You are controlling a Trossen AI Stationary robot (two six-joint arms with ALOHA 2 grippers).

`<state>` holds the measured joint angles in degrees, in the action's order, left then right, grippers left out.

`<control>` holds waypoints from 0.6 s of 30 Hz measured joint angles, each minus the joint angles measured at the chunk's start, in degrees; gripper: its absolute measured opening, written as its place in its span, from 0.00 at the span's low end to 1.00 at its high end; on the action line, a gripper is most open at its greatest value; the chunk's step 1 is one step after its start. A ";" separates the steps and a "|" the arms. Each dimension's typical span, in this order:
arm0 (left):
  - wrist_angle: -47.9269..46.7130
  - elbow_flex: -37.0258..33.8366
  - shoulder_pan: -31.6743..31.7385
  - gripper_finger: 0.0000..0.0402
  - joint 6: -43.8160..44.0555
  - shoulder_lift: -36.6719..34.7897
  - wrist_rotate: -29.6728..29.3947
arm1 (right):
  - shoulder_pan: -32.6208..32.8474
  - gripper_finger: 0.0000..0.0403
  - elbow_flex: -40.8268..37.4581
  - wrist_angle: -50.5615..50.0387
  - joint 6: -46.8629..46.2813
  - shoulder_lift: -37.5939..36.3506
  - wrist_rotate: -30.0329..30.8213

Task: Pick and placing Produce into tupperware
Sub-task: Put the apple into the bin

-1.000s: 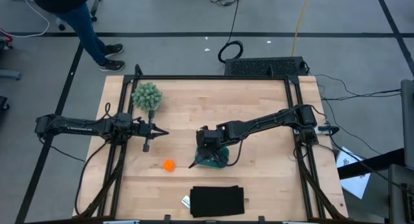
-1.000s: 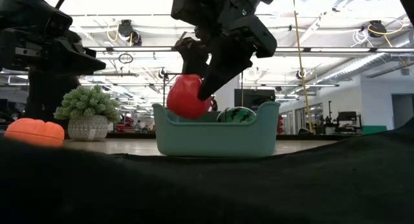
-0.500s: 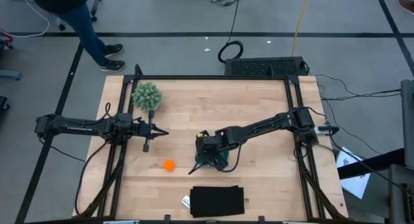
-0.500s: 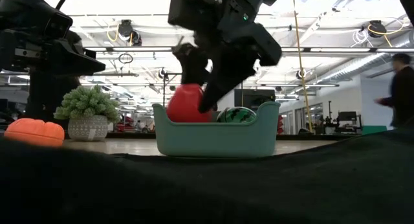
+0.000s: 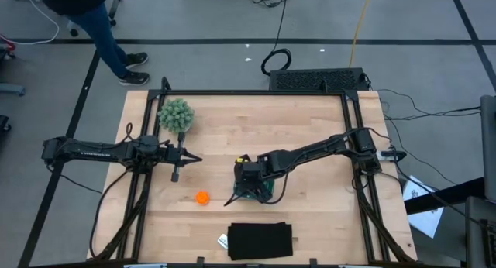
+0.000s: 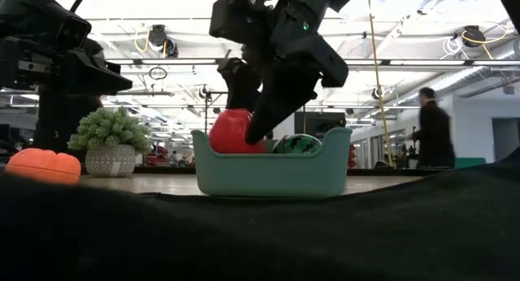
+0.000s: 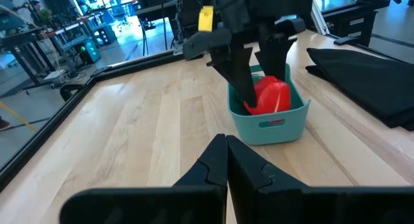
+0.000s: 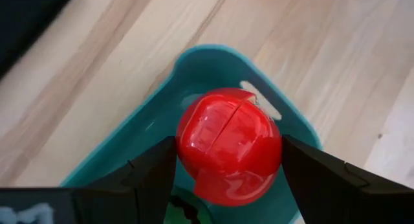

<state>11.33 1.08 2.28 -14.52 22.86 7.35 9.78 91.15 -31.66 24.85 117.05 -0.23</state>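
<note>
My right gripper reaches down into the teal tupperware tub, its fingers on either side of the red ball. The red ball shows above the tub's rim at its left end. The striped watermelon ball lies inside the tub beside it. On the wood to the tub's left sits the orange ball, untouched. My left gripper is shut and hovers over the table's left half, well away from the tub. My right gripper pinches the red ball between its two fingers, one on each side of it. The fingers come slanting down from above. The ball's lower half is inside the tub, behind the wall; whether it rests on the floor I cannot tell.
A fuzzy pale-green bush in a pot stands near the far left corner. A flat black rectangle lies at the near edge, with a small white item beside it. Bare wood lies between the two arms. A person walks in the room behind.
My right gripper has come down and slightly toward the near edge, carrying the red ball from just above the tub's rim down into the tub. Over the last half second it has hardly moved.
</note>
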 joint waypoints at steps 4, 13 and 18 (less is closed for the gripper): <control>0.00 0.00 0.00 0.00 0.00 0.02 0.00 | 0.02 0.63 -2.11 0.38 0.10 0.11 1.73; 0.02 0.00 0.00 0.00 -0.02 0.02 0.00 | -0.04 0.63 -2.70 1.63 0.51 0.07 1.75; 0.03 0.00 0.00 0.00 -0.02 0.02 0.00 | -0.21 0.63 -2.66 1.67 0.91 0.85 1.66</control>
<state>11.36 1.08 2.28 -14.55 22.87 7.35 9.57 88.49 -30.00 25.76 117.90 1.43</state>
